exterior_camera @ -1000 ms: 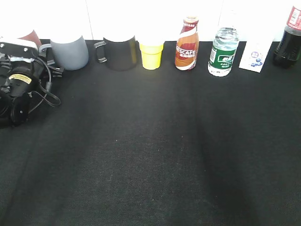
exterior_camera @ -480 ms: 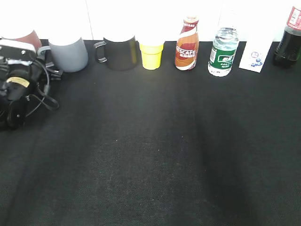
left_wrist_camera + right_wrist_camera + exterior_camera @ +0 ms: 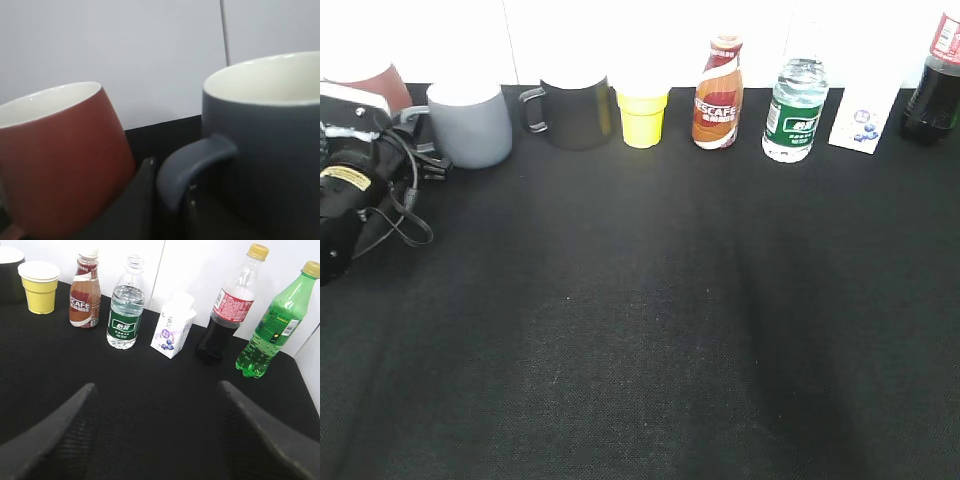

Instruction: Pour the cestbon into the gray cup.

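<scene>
The gray cup (image 3: 472, 125) stands at the back left of the black table. My left gripper (image 3: 422, 148) is shut on its loop handle; in the left wrist view one finger lies outside the handle and one inside the loop (image 3: 167, 175), with the gray cup's body (image 3: 270, 150) to the right. The cestbon (image 3: 794, 112), a clear bottle with a green label, stands upright at the back right and appears in the right wrist view (image 3: 125, 315) with no cap. My right gripper (image 3: 157, 390) is open and empty, well short of the bottle.
A reddish-brown mug (image 3: 375, 75) sits just left of the gray cup, close to the gripper (image 3: 55, 160). Along the back stand a black mug (image 3: 575, 112), yellow cup (image 3: 642, 115), Nescafe bottle (image 3: 718, 95), milk carton (image 3: 865, 118), cola bottle (image 3: 932, 90) and green bottle (image 3: 272, 330).
The gray cup has shifted slightly forward and right, held by its handle, while the left arm's body has moved left. The other objects have not moved.
</scene>
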Robot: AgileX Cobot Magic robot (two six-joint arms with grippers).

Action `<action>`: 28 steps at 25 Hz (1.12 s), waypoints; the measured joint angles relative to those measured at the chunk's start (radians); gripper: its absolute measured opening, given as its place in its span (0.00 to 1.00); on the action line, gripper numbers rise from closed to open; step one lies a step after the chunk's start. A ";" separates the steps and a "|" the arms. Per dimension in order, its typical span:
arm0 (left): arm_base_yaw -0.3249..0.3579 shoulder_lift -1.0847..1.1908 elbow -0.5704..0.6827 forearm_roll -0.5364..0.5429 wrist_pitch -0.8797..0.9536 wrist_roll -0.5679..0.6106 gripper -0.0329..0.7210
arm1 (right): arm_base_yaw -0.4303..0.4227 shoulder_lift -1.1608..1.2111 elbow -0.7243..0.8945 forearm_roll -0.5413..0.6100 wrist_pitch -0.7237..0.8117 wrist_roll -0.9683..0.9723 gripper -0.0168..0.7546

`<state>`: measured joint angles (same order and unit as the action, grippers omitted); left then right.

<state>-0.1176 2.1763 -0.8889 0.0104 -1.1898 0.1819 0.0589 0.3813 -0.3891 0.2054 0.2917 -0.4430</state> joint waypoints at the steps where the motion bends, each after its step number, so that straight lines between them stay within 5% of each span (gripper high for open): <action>1: 0.000 -0.011 0.007 0.008 0.006 0.001 0.13 | 0.000 0.000 0.000 0.001 0.000 0.000 0.71; 17: -0.001 -0.250 0.189 0.077 0.028 0.000 0.11 | 0.000 0.000 0.000 0.005 0.001 0.000 0.71; 28: -0.001 -0.493 0.306 0.259 0.027 -0.196 0.11 | 0.000 0.009 0.000 0.037 -0.045 0.000 0.71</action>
<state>-0.1186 1.6834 -0.5828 0.2695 -1.1630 -0.0143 0.0589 0.3906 -0.3891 0.2424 0.2466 -0.4431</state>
